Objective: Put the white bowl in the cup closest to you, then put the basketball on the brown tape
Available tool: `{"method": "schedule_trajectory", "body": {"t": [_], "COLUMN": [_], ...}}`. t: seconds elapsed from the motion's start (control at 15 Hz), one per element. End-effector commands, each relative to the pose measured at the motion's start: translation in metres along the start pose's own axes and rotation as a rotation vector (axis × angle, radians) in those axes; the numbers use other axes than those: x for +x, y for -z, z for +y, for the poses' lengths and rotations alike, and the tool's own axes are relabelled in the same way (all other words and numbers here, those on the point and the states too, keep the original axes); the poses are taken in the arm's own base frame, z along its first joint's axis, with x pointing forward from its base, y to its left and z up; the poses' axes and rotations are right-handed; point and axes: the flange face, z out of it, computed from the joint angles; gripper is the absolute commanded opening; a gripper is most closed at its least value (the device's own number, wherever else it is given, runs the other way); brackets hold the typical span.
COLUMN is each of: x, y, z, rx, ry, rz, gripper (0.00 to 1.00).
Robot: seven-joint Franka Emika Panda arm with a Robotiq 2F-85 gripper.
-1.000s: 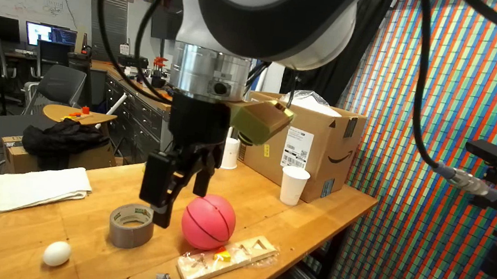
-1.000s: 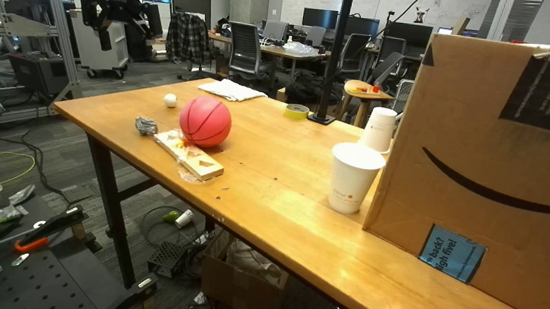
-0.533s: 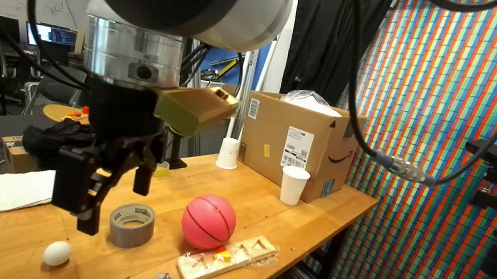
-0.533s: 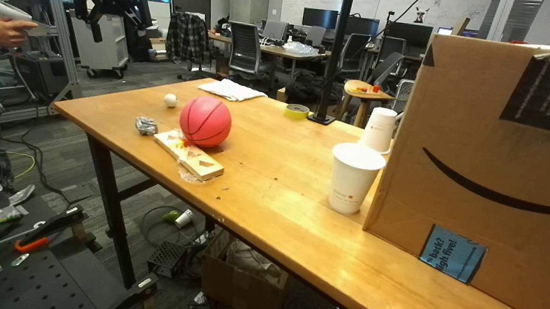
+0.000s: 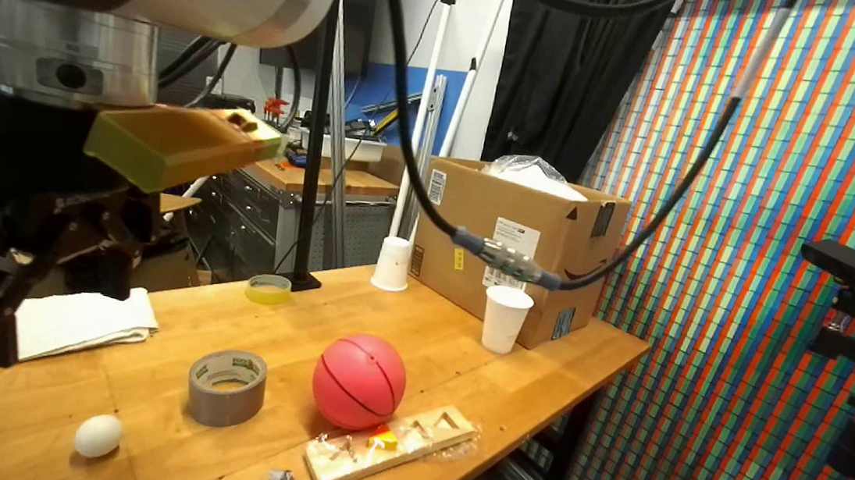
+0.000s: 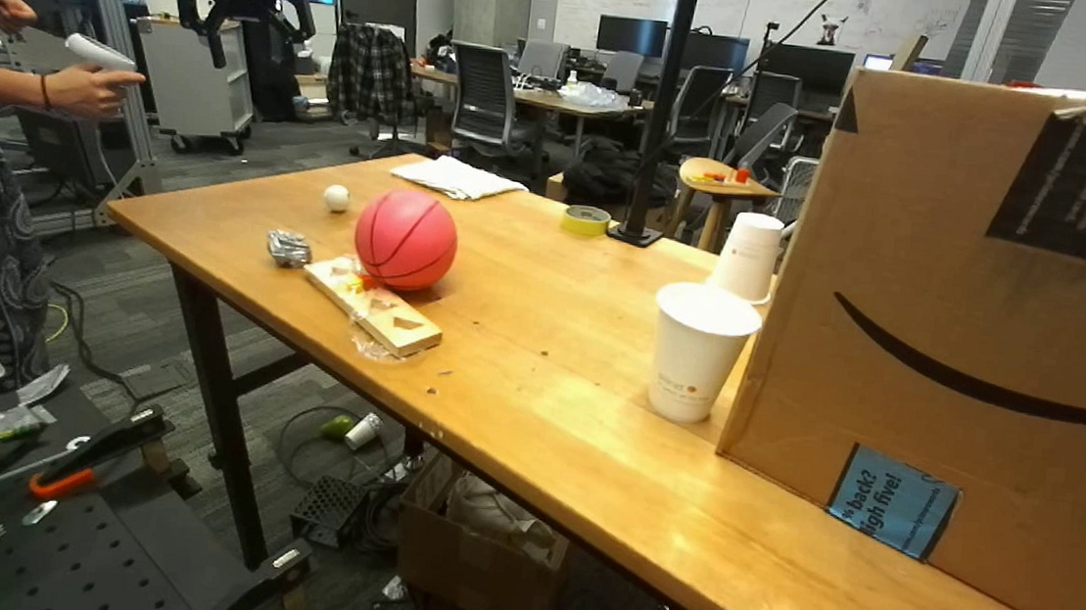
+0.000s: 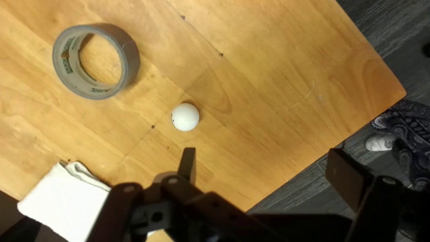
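Wrist view: black two-fingered gripper (image 7: 263,163), spread wide, holding nothing; small white rounded object (image 7: 185,117) near grey-brown ring-shaped tape roll (image 7: 130,56), on tan wooden table (image 7: 275,74).

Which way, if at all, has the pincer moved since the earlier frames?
Yes: in an exterior view the pincer has shifted toward the picture's left, from right of the unmoved brown tape to left of it.

In an exterior view, grey carpet (image 6: 131,313) lies below the tabletop (image 6: 550,335); beyond it are office chairs (image 6: 481,93) and a whiteboard (image 6: 756,7). In an exterior view, a colourful striped wall (image 5: 746,271) rises beside the tabletop, a black curtain (image 5: 568,81) beyond it.
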Motion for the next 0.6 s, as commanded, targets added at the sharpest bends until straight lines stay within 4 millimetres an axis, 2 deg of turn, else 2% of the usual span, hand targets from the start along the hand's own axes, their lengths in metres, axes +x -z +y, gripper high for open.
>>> {"method": "schedule_trajectory", "body": {"t": [0.0,0.2,0.53], "x": [0.047,0.067,0.094], "y": [-0.006,-0.021,-0.039], "z": [-0.006,-0.005,0.012], "rx": [0.000,0.004,-0.012], "ry": [0.048,0.092,0.141], "rz": [-0.006,-0.014,-0.015], "gripper": [1.00,1.00,1.00]}}
